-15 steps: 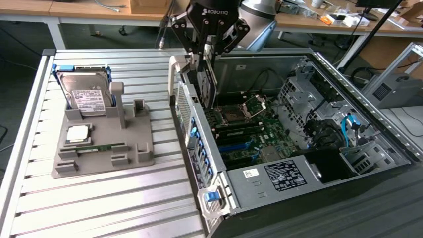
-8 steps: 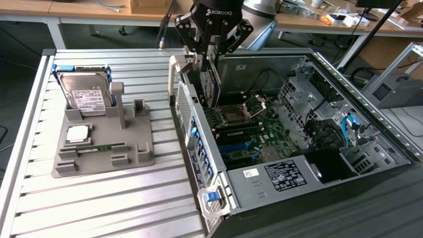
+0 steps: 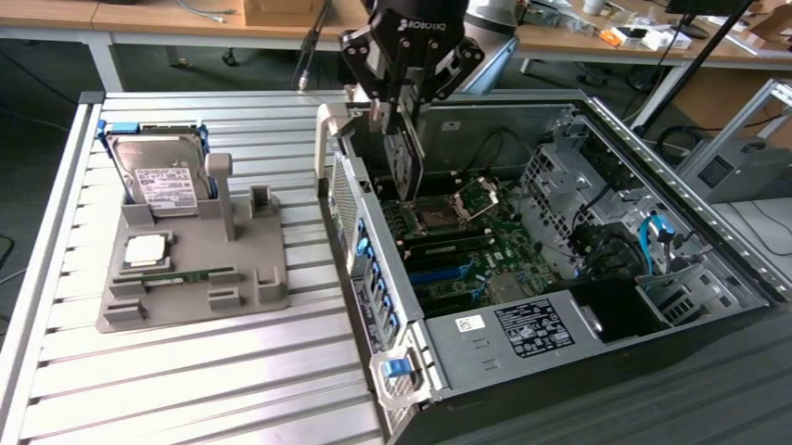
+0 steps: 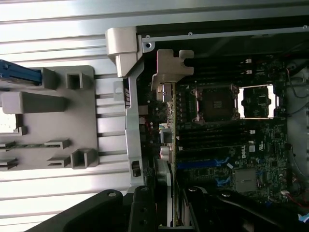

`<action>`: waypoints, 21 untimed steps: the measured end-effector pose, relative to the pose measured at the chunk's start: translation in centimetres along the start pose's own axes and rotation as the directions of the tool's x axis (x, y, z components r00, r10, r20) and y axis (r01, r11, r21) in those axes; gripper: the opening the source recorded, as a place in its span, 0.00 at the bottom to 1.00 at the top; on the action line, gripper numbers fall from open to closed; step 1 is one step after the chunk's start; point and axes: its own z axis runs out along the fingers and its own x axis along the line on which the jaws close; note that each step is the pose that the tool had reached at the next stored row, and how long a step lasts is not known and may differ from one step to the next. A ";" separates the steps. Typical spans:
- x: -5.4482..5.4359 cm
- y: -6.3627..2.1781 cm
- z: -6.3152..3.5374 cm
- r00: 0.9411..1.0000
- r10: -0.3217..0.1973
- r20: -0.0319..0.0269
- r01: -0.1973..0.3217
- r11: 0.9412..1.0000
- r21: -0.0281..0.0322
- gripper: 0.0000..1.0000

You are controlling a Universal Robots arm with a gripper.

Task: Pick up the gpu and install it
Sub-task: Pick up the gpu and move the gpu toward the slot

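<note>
End effector (image 3: 393, 119) grips gpu (image 3: 405, 169) hanging upright beneath it.

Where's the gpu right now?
In the exterior view, the gpu hangs on edge in the pincer, over the open computer case and its motherboard, close to the case wall on the exterior view's left.
</note>
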 end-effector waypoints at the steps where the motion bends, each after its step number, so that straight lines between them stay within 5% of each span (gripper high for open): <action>1: -0.1 0.00 0.01 1.000 0.000 0.000 0.000 1.000 0.000 0.27; 21: -1.3 0.10 0.16 1.000 0.000 0.000 0.000 1.000 0.000 0.27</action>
